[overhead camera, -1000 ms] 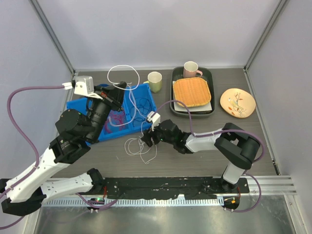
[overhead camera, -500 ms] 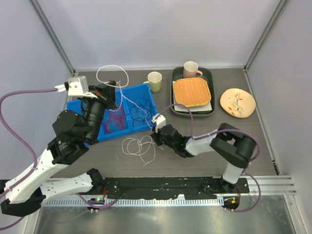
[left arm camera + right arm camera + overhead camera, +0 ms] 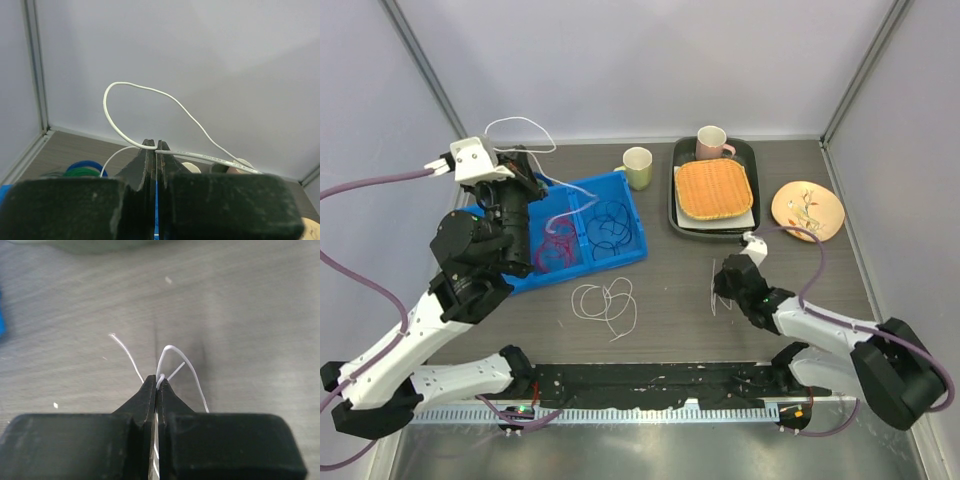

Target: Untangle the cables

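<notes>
- Spanning the whole floor of the scene, a dark wood-grain table point(image 3: 670, 335) sits between pale grey walls point(image 3: 650, 60) with metal corner posts.
- At the far left of the table a blue bin point(image 3: 632, 243) holds dark loops point(image 3: 610, 220) and red loops point(image 3: 555, 252) of cable.
- Right of it a black tray point(image 3: 676, 200) carries a woven mat point(image 3: 714, 188), with a pink mug point(image 3: 710, 142) at its far edge, a pale cup point(image 3: 638, 165) between bin and tray, and a flowered plate point(image 3: 807, 210) further right.
- The left gripper point(image 3: 528, 165) point(image 3: 156, 145) is raised over the bin's far left corner, jaws pressed together on a white cable point(image 3: 515, 124) point(image 3: 150, 91). Its wrist view shows the pinch at the very tips and the loop arching against the back wall. The overhead view alone shows the tail dropping into the bin.
- The right gripper point(image 3: 722, 288) point(image 3: 156, 382) is low over the table, right of centre, jaws clamped on a short white cable point(image 3: 713, 275) point(image 3: 172, 351). Its wrist view shows a small bend and free ends, while overhead it is a thin line.
- A loose white tangle point(image 3: 605, 302) lies on the table just near of the bin, apart from both grippers.
</notes>
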`<move>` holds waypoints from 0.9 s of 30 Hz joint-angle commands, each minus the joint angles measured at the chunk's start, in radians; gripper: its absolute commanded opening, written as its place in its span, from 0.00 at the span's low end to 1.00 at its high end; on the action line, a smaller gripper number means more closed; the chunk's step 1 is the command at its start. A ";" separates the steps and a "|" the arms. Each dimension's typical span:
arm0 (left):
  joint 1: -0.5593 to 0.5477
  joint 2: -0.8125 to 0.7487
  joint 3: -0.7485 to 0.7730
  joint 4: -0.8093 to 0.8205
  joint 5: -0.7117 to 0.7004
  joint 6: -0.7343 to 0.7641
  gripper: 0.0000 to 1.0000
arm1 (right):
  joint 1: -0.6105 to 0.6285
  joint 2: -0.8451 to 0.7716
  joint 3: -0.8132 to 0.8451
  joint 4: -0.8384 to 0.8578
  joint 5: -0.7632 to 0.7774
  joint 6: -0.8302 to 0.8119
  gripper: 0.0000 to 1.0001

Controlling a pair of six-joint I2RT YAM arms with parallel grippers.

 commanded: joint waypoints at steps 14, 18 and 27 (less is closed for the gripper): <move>0.440 0.125 0.144 -0.079 -0.023 -0.042 0.00 | -0.032 -0.374 -0.096 -0.195 -0.072 0.005 0.06; 0.553 0.162 0.187 -0.209 0.009 -0.136 0.00 | -0.032 -0.397 -0.093 -0.206 -0.062 -0.006 0.05; 0.633 0.156 0.175 -0.239 -0.077 -0.196 0.00 | -0.032 -0.411 -0.102 -0.198 -0.062 -0.009 0.05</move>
